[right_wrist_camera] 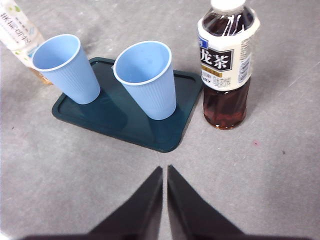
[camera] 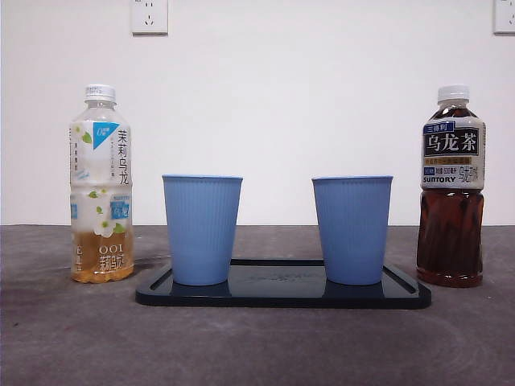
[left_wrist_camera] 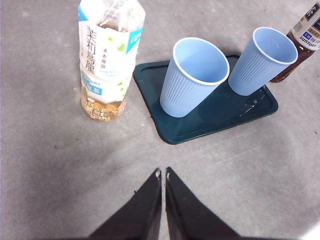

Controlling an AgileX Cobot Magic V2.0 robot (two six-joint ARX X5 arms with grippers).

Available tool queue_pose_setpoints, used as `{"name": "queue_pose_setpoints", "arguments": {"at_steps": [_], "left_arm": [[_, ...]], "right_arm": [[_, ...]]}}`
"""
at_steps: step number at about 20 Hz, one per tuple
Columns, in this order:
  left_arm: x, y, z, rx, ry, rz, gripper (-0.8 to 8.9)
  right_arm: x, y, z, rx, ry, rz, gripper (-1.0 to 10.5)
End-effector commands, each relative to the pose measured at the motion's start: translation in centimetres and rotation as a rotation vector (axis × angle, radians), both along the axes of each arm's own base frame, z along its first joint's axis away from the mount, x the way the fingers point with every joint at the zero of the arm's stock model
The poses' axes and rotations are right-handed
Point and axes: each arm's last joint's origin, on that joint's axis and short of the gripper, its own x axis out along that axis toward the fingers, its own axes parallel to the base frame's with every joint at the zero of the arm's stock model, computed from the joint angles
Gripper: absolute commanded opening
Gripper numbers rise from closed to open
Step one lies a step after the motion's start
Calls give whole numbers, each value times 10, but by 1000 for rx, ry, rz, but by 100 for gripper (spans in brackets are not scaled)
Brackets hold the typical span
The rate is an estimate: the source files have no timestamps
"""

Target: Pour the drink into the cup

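Two empty blue ribbed cups stand upright on a dark tray: the left cup and the right cup. A pale jasmine-tea bottle, capped and about a quarter full, stands left of the tray. A dark oolong-tea bottle, capped and mostly full, stands right of it. My left gripper is shut and empty, back from the pale bottle and the tray. My right gripper is shut and empty, back from the dark bottle and the tray. Neither gripper shows in the front view.
The things stand on a grey table before a white wall with power sockets at the top. Bare table lies between each gripper and the tray.
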Motion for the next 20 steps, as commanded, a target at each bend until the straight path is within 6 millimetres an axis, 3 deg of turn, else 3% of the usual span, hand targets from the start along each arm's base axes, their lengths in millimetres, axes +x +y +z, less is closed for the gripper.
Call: {"name": "queue_pose_setpoints", "arguments": {"at_steps": [1,2,3,4,5,11,20], "left_arm": [[1,0,6,6,-32,-16,115],[1,-1,6,6,-33,-16,237],[1,-1,6,6,-33,-16,367],[1,-1,6,5,-32,-16,467],[1,-1,6,5,-33,-16,506],[1,-1,7,-1,-35,-12,504],[1,-1,7,0,-36,-12,501]], "right_arm": [[0,0,4,-2,-19,3,243],[0,0,4,3,-16,-1,388],[0,0,4,9,-10,-12,448],[0,0,4,9,-9,-19,452],[0,0,4,0,-9,-30,452],[12,4,-2,94,-36,-55,452],[43,19,-66,225,-65,-180,452]]}}
